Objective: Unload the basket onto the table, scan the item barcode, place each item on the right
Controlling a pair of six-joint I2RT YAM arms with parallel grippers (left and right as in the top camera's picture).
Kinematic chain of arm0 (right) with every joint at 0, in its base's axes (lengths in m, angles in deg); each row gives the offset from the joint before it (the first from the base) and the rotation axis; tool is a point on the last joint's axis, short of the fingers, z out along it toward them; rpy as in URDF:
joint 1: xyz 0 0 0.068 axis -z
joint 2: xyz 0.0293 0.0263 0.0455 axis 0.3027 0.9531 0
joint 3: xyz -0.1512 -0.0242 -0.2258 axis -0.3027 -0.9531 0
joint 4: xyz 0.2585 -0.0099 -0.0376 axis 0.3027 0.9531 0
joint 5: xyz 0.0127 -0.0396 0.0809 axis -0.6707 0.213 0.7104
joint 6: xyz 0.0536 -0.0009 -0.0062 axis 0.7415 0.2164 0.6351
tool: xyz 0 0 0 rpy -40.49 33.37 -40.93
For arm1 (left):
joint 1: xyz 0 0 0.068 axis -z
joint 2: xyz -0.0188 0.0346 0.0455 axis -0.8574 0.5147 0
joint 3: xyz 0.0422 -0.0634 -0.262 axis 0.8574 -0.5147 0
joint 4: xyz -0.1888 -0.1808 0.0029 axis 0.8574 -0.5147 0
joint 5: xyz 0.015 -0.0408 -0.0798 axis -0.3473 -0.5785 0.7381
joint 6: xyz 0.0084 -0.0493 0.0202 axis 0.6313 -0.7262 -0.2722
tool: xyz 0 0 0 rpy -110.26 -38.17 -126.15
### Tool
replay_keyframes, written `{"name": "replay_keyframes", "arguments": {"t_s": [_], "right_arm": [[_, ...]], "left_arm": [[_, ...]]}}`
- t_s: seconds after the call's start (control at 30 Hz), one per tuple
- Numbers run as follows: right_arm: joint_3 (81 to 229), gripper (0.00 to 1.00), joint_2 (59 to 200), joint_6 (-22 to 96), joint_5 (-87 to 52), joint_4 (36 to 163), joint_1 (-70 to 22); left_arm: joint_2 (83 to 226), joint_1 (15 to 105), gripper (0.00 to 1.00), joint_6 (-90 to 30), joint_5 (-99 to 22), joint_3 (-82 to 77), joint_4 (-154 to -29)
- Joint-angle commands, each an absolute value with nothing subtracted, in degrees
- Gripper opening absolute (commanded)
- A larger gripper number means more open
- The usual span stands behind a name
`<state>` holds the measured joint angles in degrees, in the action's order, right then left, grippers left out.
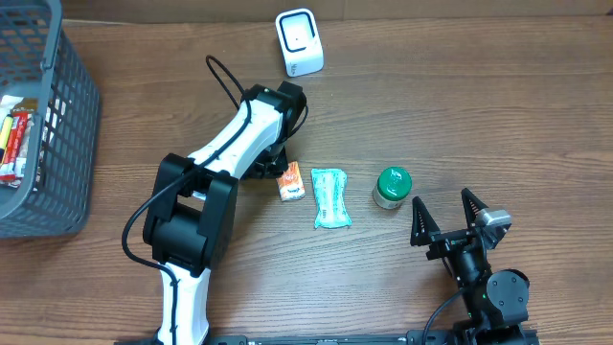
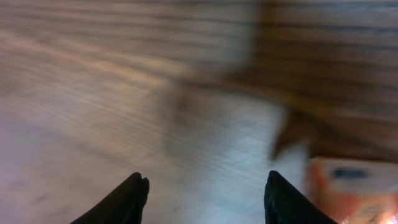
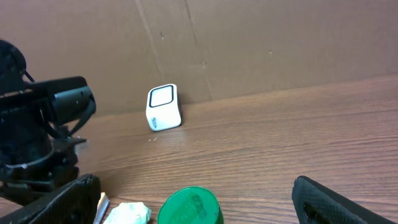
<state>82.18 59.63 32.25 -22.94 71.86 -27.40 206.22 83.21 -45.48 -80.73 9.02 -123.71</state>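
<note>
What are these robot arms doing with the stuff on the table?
The left gripper hovers open beside a small orange packet, holding nothing. The right gripper sits wide open near a green-lidded jar. A pale green packet lies between packet and jar, and the white scanner stands farther back. Nothing is being scanned yet.

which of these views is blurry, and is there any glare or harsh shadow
Left wrist view: heavily motion-blurred, with the grain of the wooden table smeared into streaks and the small orange packet soft at the lower right. Overhead view: sharp and evenly lit, only soft shadows, no glare. Right wrist view: sharp on the white box-shaped scanner, flat light, no glare.
</note>
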Motion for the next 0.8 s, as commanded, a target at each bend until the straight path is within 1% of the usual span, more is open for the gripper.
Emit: {"name": "replay_keyframes", "arguments": {"t_s": [0.0,0.1,0.2,0.47,0.63,0.77], "right_arm": [[81.56,1.00,58.95,32.62,-23.27,71.70,-27.18],[81.56,1.00,58.95,32.62,-23.29,71.70,-27.18],[81.56,1.00,58.95,32.62,-23.27,71.70,-27.18],[81.56,1.00,58.95,32.62,-23.27,71.70,-27.18],[81.56,1.00,58.95,32.62,-23.29,71.70,-27.18],[81.56,1.00,58.95,32.62,-23.27,71.70,-27.18]], "left_arm": [[204.47,83.73,0.44,-40.36,-73.85,6.34,-120.61],[204.47,84.08,0.43,-37.04,-68.01,6.07,-119.43],[204.47,84.91,0.44,-34.90,-64.71,6.07,-119.34],[204.47,87.76,0.47,-36.19,-62.09,6.10,-119.50],[204.45,88.24,0.43,-37.22,-61.35,6.49,-119.19],[204.43,88.32,0.44,-36.80,-58.07,7.10,-118.21]]}}
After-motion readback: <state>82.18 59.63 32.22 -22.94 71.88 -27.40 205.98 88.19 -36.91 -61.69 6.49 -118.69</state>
